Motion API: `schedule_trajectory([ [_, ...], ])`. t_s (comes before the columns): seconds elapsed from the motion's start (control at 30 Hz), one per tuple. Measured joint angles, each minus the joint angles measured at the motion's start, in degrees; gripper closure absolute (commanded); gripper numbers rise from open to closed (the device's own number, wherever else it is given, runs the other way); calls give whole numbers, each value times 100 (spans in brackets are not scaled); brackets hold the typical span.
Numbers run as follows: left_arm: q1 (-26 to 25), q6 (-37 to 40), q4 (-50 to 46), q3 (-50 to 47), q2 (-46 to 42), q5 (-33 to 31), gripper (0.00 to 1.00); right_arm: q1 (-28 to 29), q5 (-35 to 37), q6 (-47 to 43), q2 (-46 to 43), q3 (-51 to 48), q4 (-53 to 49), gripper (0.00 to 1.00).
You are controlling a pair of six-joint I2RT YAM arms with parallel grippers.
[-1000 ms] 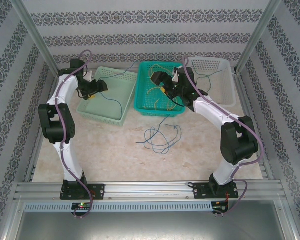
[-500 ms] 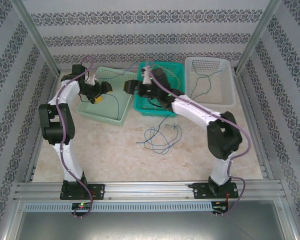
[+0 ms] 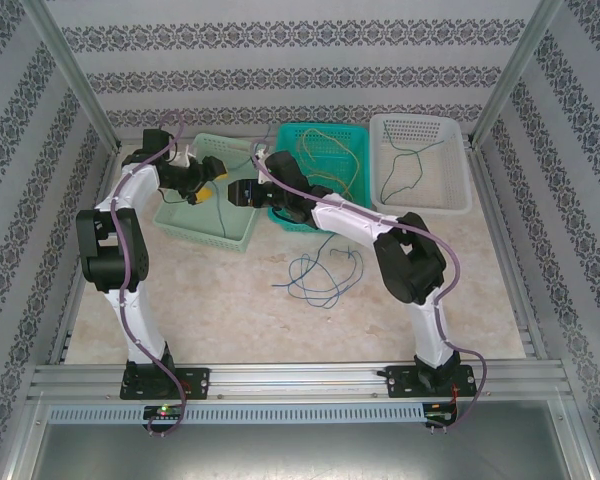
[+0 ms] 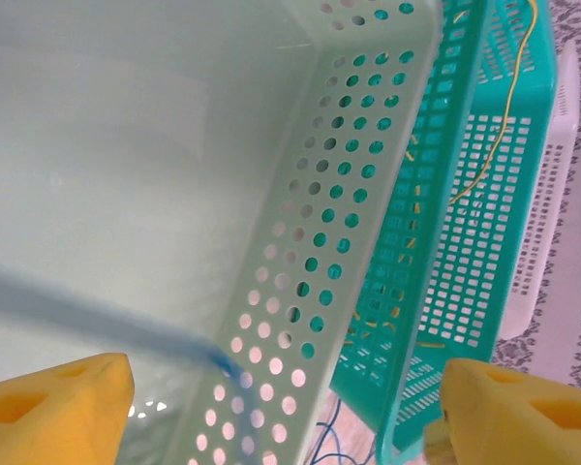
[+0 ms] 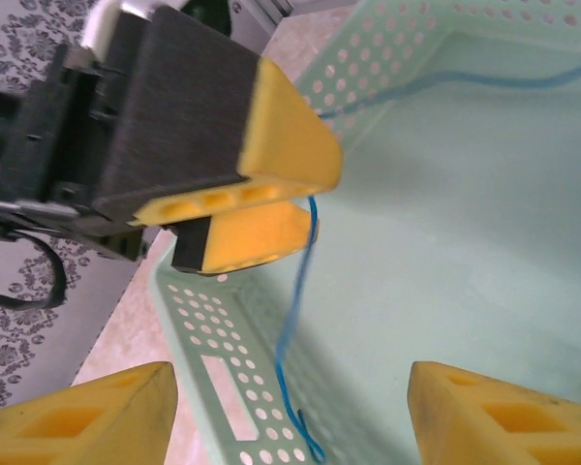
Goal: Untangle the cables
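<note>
A thin blue cable (image 5: 295, 310) hangs down from the fingertips of my left gripper (image 5: 320, 194) inside the pale green basket (image 5: 445, 242). It dangles between the two wide-apart fingers of my right gripper (image 5: 290, 426), touching neither. In the left wrist view the same blue cable (image 4: 126, 325) is a blur crossing near the left finger, and the left gripper (image 4: 286, 417) stands open. From above, the left gripper (image 3: 208, 190) and right gripper (image 3: 242, 192) face each other over that basket. More blue cable (image 3: 320, 275) lies looped on the table.
A teal basket (image 3: 325, 128) in the middle holds yellow cables (image 3: 348, 165). The white basket (image 3: 420, 200) on the right holds a green cable (image 3: 390, 175). The right arm reaches left across the teal basket's near corner. Metal frame posts stand at the back corners.
My right arm has swung left from the teal basket to the pale green basket, its jaws narrowing. The left gripper has shifted slightly right toward it.
</note>
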Motion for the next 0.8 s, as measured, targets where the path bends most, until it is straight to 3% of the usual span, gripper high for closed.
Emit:
schedule_trajectory([
  [0.07,37,-105,72,-76,-31,66,15,0,-4,20,118,79,-57,48],
  [0.4,192,-79,-236,-122,-610,-131,15,-68,68,107,-160,-463,-129,46],
  [0.63,205,345,-828,-87,-855,-855,16,-380,107,92,-1375,-935,-142,42],
  [0.8,203,573,-953,-251,-1585,-1429,15,-662,385,-131,-2660,-1486,-529,43],
])
